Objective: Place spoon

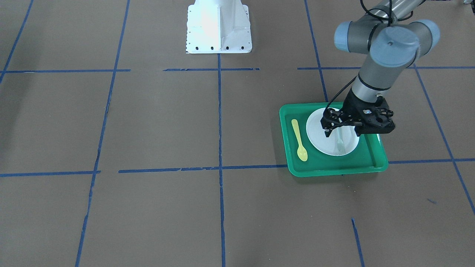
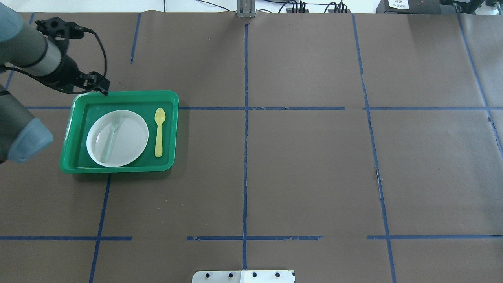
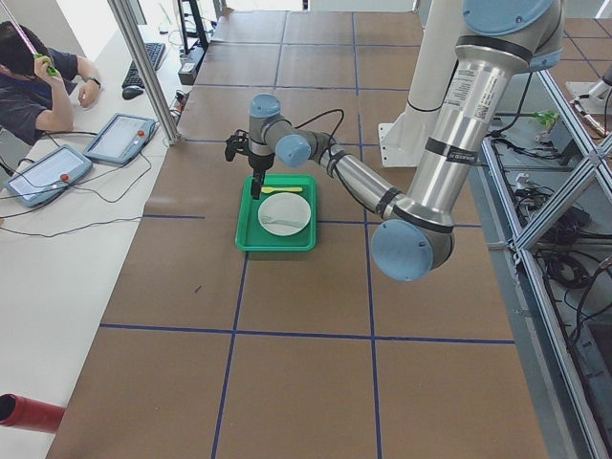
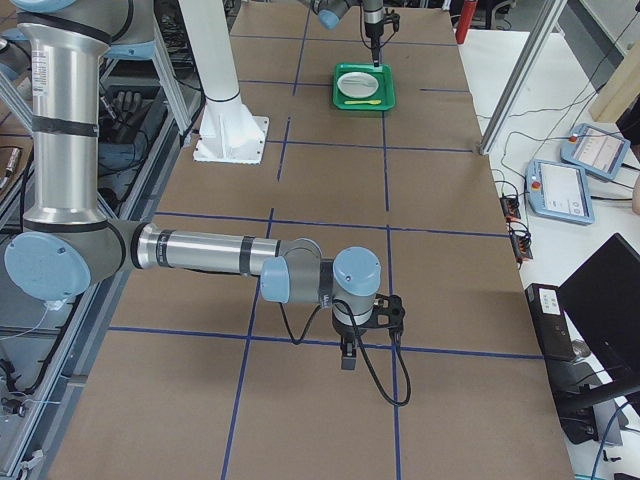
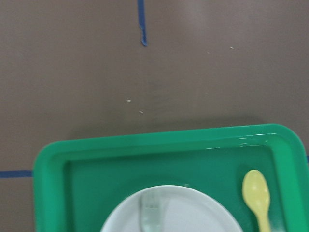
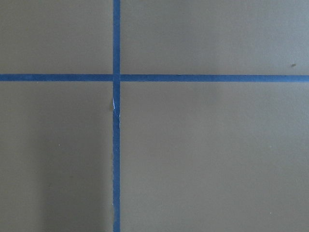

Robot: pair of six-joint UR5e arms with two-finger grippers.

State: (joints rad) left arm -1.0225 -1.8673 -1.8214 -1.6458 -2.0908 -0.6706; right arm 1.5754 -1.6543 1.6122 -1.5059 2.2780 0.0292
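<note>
- Yellow plastic, the spoon (image 2: 158, 133) lies flat on the floor of a green tray (image 2: 118, 95). It sits in the strip between a white plate (image 2: 129, 139) and the tray's rim on the robot's right.
- The spoon's oval bowl points away from the robot and its slim handle points back toward it. It lies just beside the plate with a narrow gap between them.
- A pale grey-green fork (image 2: 109, 137) rests on the plate, tines toward the far side.
- The tray stands on the robot's left part of the table (image 2: 306, 165), which is covered in brown paper and crossed by blue tape lines.
- The left gripper (image 1: 342, 133) hangs above the tray on the plate's far-left side, well apart from the spoon, with the plate between them. Its jaws stand apart and nothing is held in them.
- The left wrist view looks down on the tray's far rim, the top of the plate and the spoon's bowl.
- The right gripper (image 4: 348, 360) hangs well above bare paper near a tape crossing, far from the tray. Whether its jaws are spread or closed cannot be told.
- A white mount base (image 1: 218, 27) is bolted at the robot's side of the table.
</note>
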